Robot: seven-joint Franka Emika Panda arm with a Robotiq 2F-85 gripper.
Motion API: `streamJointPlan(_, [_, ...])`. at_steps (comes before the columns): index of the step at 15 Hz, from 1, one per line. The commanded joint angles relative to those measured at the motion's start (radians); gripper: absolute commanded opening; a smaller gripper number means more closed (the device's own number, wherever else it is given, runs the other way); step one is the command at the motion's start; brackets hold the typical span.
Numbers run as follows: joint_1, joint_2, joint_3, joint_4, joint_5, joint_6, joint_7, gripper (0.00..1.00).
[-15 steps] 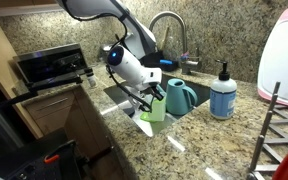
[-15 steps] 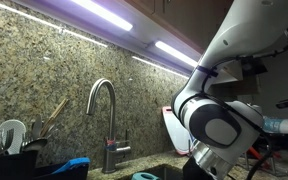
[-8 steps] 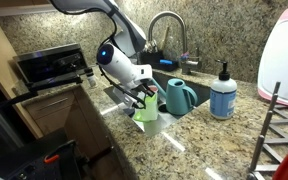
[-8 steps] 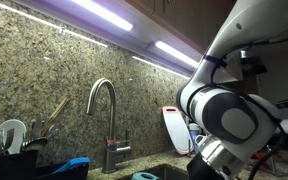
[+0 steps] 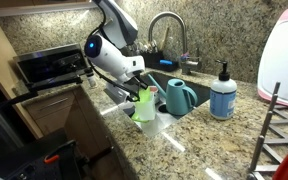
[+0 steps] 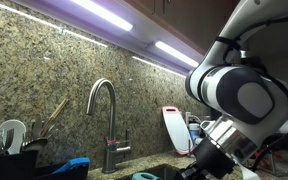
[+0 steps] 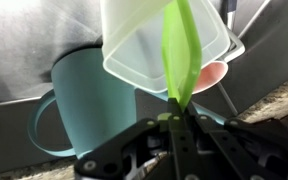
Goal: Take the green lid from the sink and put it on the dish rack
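Observation:
In an exterior view the green lid [image 5: 144, 104] hangs over the near left corner of the sink [image 5: 189, 82], pinched by my gripper [image 5: 137, 95]. In the wrist view the gripper [image 7: 172, 116] is shut on the lid [image 7: 183, 55], which rises from the fingertips as a bright green strip, with a pale translucent rounded shape spreading around it. The dish rack [image 5: 267, 125] with thin upright prongs stands on the counter at the far right, well away from the gripper.
A teal handled jug [image 5: 180, 97] [image 7: 84, 100] stands in the sink right beside the lid. A blue soap bottle [image 5: 222, 95] sits on the counter edge. The curved chrome faucet [image 5: 168, 30] [image 6: 103, 105] rises behind the sink. A utensil caddy [image 6: 14, 150] stands at the left.
The arm has swung left and lifted slightly, carrying the green lid a little away from the teal jug. The grip has stayed shut.

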Motion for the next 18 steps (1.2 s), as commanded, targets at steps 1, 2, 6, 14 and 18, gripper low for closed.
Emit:
streamJointPlan(1, [0.013,-0.117,-0.018,-0.097,0.019,-0.052,-0.057,0.02])
streamJointPlan(2, [0.014,-0.145,-0.018,-0.120,0.017,-0.062,-0.069,0.02])
streamJointPlan(6, [0.019,-0.274,-0.017,-0.229,0.027,-0.126,-0.155,0.02])
streamJointPlan(14, [-0.151,-0.477,0.136,-0.367,0.015,-0.206,-0.246,0.02])
streamJointPlan(18, [-0.291,-0.541,0.236,-0.387,0.000,-0.257,-0.216,0.02])
